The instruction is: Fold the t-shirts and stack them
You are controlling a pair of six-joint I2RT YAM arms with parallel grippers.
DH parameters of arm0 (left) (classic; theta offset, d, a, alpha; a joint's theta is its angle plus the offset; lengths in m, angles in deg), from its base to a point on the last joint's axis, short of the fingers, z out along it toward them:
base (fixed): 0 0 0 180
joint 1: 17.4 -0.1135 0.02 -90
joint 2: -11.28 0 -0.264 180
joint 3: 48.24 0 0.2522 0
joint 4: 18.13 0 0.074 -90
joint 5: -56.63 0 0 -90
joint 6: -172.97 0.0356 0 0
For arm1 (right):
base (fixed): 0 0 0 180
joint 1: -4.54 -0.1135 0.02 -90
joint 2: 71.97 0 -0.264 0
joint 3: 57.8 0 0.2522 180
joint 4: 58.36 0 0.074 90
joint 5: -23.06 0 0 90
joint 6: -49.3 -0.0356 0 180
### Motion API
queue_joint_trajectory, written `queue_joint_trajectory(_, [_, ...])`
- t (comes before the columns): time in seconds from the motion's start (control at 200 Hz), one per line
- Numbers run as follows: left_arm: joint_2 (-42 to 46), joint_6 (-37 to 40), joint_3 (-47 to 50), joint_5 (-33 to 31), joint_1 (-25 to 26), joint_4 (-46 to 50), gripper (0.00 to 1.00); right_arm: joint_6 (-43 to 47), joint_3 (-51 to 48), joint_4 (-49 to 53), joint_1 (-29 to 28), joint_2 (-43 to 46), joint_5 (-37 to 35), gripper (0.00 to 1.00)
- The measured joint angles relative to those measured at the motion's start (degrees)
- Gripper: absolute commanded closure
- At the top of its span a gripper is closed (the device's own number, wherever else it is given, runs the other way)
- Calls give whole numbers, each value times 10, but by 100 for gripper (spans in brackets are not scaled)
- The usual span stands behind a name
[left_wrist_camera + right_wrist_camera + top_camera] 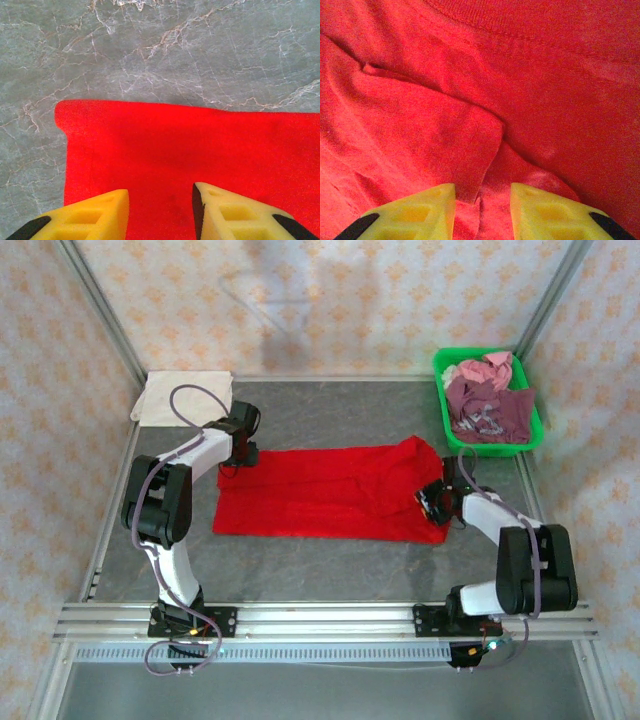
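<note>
The red t-shirt (pixel 330 495) is spread on the grey marbled bench (pixel 330 420), stretched lengthwise between the two pincers.

The left pincer (pixel 233 460) is held over the shirt's far left corner. Its yellow fingers (pixel 100 215) are parted by a moderate gap and nothing is clamped between them. The cloth lies smooth directly beneath and ahead of them. The shirt's straight edge and rounded corner are seen a little beyond the tips, and bare bench lies past that.

The right pincer (pixel 432 502) is set low at the shirt's opposite end, where the cloth is rumpled and raised into a hump just beyond it. Its fingers (pixel 545 210) are likewise parted to a moderate width. A loose folded flap of the red cloth reaches into the gap, and the fingers are not closed on it. A ribbed seam is seen running across the cloth further ahead of the tips.

A cream-white t-shirt (pixel 180 395) is laid folded just beyond the left pincer and to its left. A green basket (pixel 495 446) is placed well beyond the right pincer and to its right. Maroon t-shirts (pixel 500 410) and a pink t-shirt (pixel 490 368) are heaped inside it.
</note>
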Motion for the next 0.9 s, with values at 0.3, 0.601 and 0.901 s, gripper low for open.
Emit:
queue_joint_trajectory(0.3, [0,-1,0,2,3,0,62,-4,0,-30,-9,-9,1,80])
queue_joint_trajectory(0.601, [0,-2,0,3,3,0,62,-1,3,-39,-9,-28,-3,100])
queue_joint_trajectory(0.901, [0,-2,0,3,3,0,62,-9,8,-7,-15,56,-1,100])
